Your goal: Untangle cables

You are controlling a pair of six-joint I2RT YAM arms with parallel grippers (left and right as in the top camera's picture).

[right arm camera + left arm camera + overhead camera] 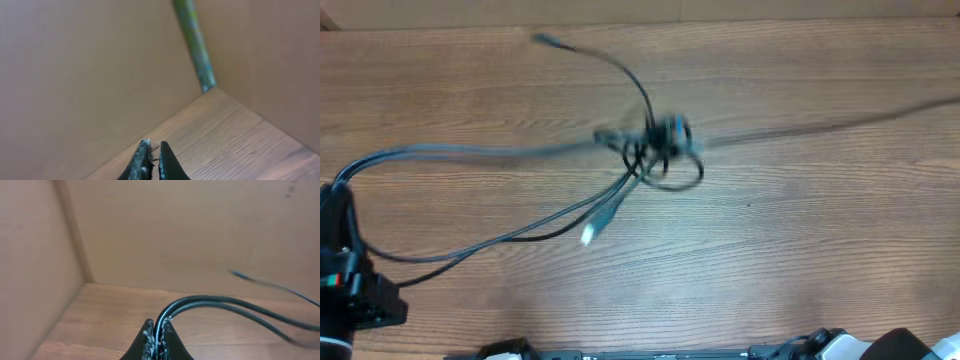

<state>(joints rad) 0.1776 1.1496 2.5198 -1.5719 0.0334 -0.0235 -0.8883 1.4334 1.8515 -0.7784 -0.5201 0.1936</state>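
Observation:
The cables [660, 150] form a black knot with small loops at the middle of the wooden table. Two strands run left from it to my left gripper [337, 186] at the table's left edge. In the left wrist view my left gripper [156, 330] is shut on these two black cables [220, 302]. One thin strand [840, 124] runs taut from the knot off the right edge. A loose end with a pale plug [588, 236] lies in front of the knot, and another plug end [542, 40] lies at the back. My right gripper [154, 150] is shut, with thin strands between its tips.
Brown cardboard walls [175, 225] stand round the table, close to both grippers. A green-grey strip [194, 45] runs down the wall corner in the right wrist view. The robot bases [840, 348] sit at the front edge.

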